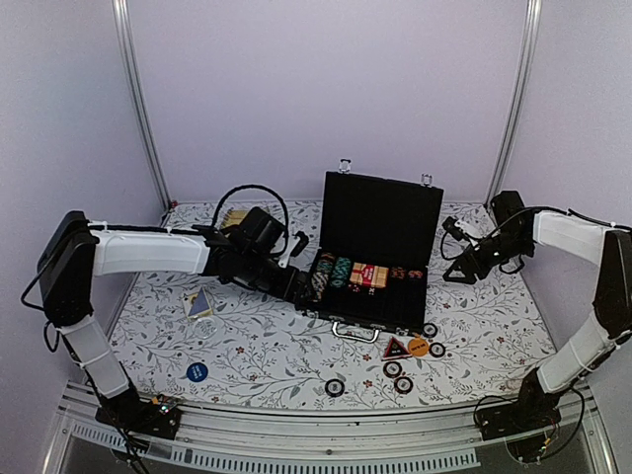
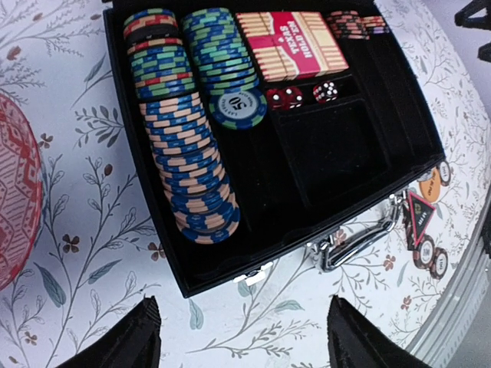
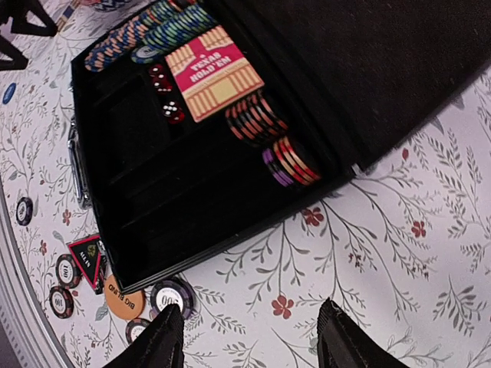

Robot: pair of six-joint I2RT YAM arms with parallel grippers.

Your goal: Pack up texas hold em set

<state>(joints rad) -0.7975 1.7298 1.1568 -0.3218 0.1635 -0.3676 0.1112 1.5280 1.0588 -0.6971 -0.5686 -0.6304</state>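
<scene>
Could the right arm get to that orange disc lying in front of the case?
Probably yes: the orange disc lies in the open on the table on that arm's side, and the right gripper hangs open and empty nearby.

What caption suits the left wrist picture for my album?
Left gripper, open, hovers over the open briefcase holding poker chips, a card deck and red dice.

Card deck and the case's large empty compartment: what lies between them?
Red dice, in a narrow slot between deck and compartment; the left wrist view shows it best.
</scene>
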